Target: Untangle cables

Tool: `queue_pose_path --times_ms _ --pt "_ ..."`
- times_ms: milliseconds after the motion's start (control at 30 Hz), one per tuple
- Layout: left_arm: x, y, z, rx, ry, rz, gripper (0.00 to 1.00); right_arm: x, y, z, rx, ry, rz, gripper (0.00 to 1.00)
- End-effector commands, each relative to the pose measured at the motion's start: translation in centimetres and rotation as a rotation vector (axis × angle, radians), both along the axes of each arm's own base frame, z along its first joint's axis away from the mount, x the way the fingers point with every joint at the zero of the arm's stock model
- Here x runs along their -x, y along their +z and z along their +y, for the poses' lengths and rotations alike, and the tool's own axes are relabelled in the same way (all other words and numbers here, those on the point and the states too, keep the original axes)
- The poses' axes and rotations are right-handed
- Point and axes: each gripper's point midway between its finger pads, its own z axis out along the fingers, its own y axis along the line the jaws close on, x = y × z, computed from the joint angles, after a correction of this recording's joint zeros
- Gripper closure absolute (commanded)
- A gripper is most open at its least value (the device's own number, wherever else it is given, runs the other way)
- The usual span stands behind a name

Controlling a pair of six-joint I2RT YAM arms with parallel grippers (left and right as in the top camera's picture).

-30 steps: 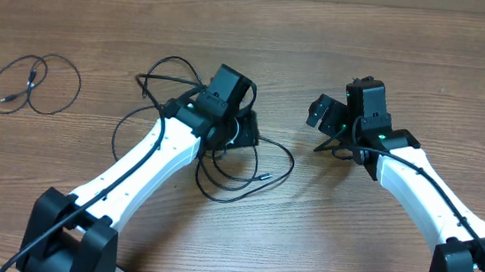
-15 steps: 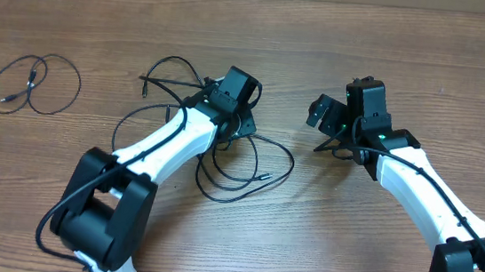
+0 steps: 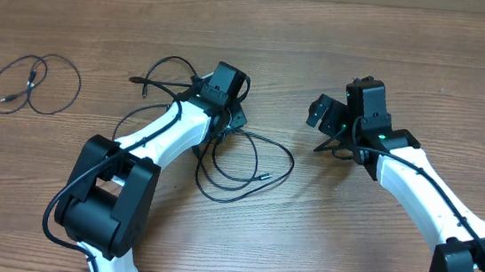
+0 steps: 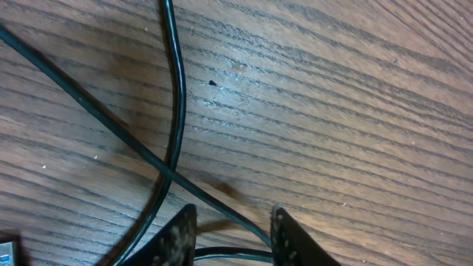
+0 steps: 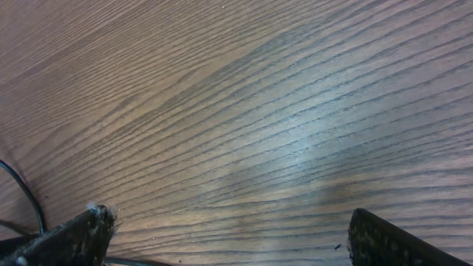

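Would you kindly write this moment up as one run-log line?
left gripper: open, astride a cable | right gripper: open, above the table | tangle: not yet undone | spare cable: far left, apart

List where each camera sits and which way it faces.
Overhead: above the table, facing down; shows left arm, right arm, tangled cables, a separate cable loop.
Left wrist: on its arm, facing down past the left tool at crossing cables.
Right wrist: on its arm, facing down past the open right tool at mostly bare wood.
Shared: overhead and left wrist both show the tangle.
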Motion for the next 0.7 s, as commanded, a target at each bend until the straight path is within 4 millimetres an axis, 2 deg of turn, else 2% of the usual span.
queue_pose_path --times_ms 0,133,500,667 --pt "0.0 -0.2 -0.1 -0.006 0.01 0.001 0.67 -0.2 0.2 0.0 0.004 -0.005 -0.009 0.0" --pt "0.0 -0.2 -0.1 -0.005 0.014 0.0 0.65 -0.2 0.2 0.0 0.004 -0.005 -0.009 0.0" --pt "0.7 -0.7 -0.7 -0.009 0.016 0.012 0.67 -0.2 0.2 0.0 0.004 -0.005 -0.009 0.0" --pt "1.0 -2.5 -0.5 -0.015 0.047 0.048 0.66 -0.2 0.2 0.0 0.004 -0.005 -0.009 0.0"
